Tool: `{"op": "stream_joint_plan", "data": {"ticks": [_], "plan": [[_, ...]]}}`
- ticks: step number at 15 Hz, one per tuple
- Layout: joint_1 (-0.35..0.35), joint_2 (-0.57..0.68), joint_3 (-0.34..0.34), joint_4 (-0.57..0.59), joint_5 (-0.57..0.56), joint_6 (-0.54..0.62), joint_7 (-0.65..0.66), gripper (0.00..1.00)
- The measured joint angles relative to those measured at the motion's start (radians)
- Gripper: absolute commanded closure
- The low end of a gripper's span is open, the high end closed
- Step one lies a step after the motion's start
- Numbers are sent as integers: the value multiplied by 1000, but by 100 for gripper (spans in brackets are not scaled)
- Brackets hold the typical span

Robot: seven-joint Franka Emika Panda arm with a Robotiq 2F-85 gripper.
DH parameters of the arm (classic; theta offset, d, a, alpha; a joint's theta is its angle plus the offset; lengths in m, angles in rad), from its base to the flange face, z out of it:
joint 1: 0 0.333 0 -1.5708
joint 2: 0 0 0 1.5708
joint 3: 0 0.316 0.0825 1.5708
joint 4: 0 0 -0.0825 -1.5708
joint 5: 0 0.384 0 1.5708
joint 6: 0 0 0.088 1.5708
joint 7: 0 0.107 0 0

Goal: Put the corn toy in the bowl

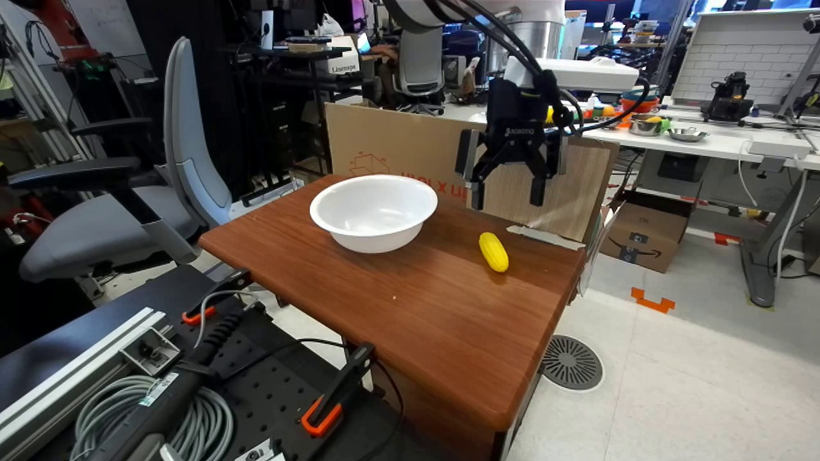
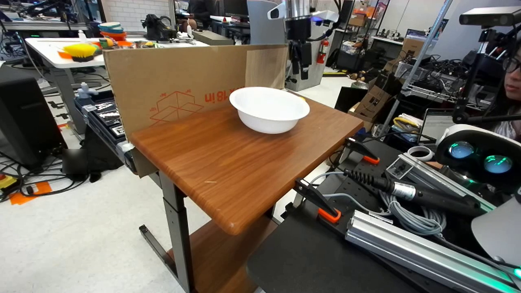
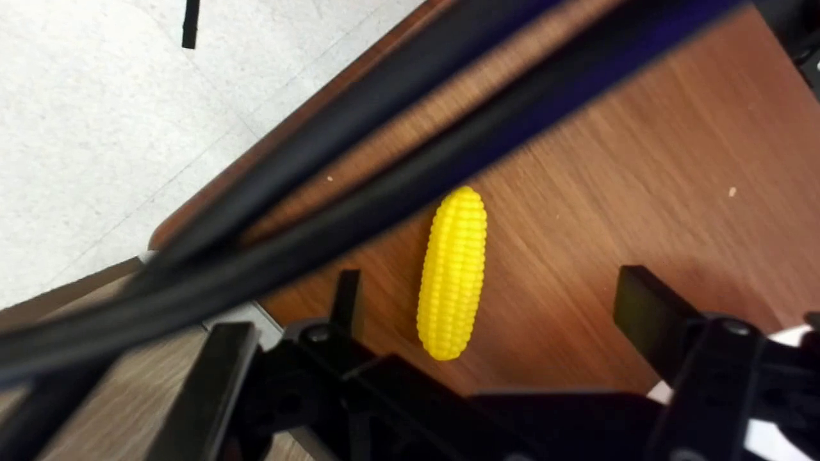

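Observation:
The corn toy is yellow and oblong with a knobbly surface. It lies on the brown table near the cardboard. In an exterior view only a sliver of the corn toy shows behind the bowl. The white bowl stands upright on the table, apart from the toy; it also shows in an exterior view. My gripper is open and empty, above the table on the toy's side; it also shows in an exterior view. In the wrist view the corn toy appears between the spread fingers, nearer the left one.
A cardboard sheet stands upright along one edge of the brown table. A black bench with orange-tipped clamps adjoins another edge. Dark cables cross the wrist view and cover part of it. A grey chair stands near the bowl's end.

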Motion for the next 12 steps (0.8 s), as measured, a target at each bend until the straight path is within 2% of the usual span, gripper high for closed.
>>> {"op": "stream_joint_plan", "data": {"ticks": [7, 12], "plan": [[-28, 28, 4, -59, 125, 188, 210, 0], [-44, 55, 4, -89, 128, 269, 328, 0]]}}
